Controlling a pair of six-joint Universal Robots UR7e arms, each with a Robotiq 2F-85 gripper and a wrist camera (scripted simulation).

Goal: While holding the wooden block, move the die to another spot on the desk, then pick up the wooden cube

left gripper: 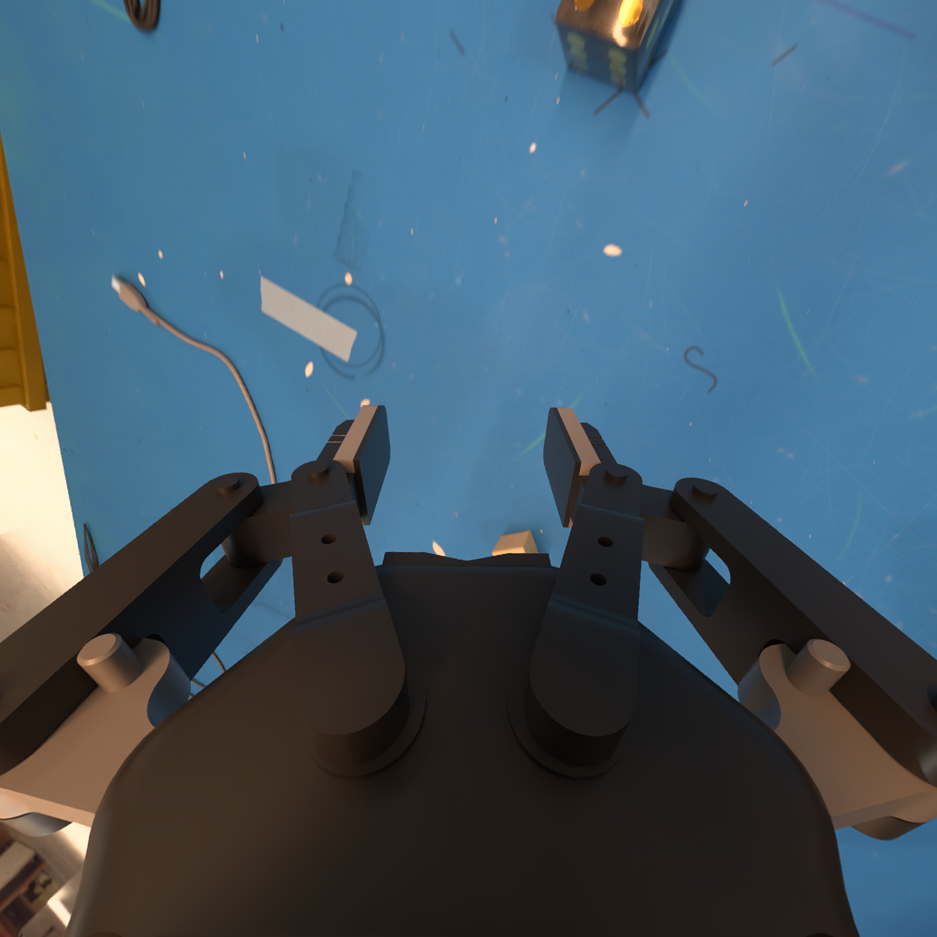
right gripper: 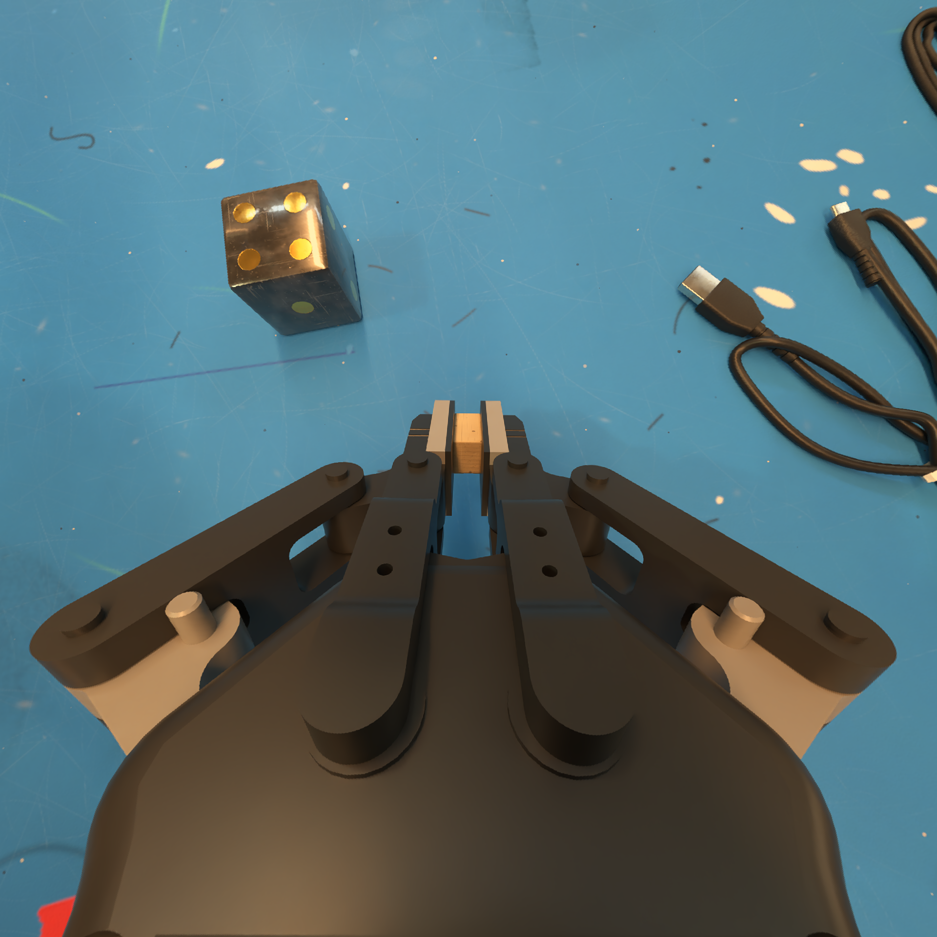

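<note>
My right gripper [right gripper: 467, 436] is shut on a small light wooden block [right gripper: 467, 442], held above the blue desk [right gripper: 557, 284]. The die [right gripper: 290, 253], black with gold dots, stands on the desk ahead and to the left of it; it also shows at the far top of the left wrist view [left gripper: 611, 43]. My left gripper [left gripper: 466, 456] is open and empty above the desk. A small wooden cube [left gripper: 514, 543] lies on the desk just below its fingers, partly hidden by the gripper body.
A grey cable with a plug [left gripper: 203, 345] and a strip of pale tape [left gripper: 307, 318] lie left of the left gripper. A yellow edge [left gripper: 17, 304] borders the desk [left gripper: 659, 253] at left. Black cables with plugs [right gripper: 811, 365] lie right of the right gripper.
</note>
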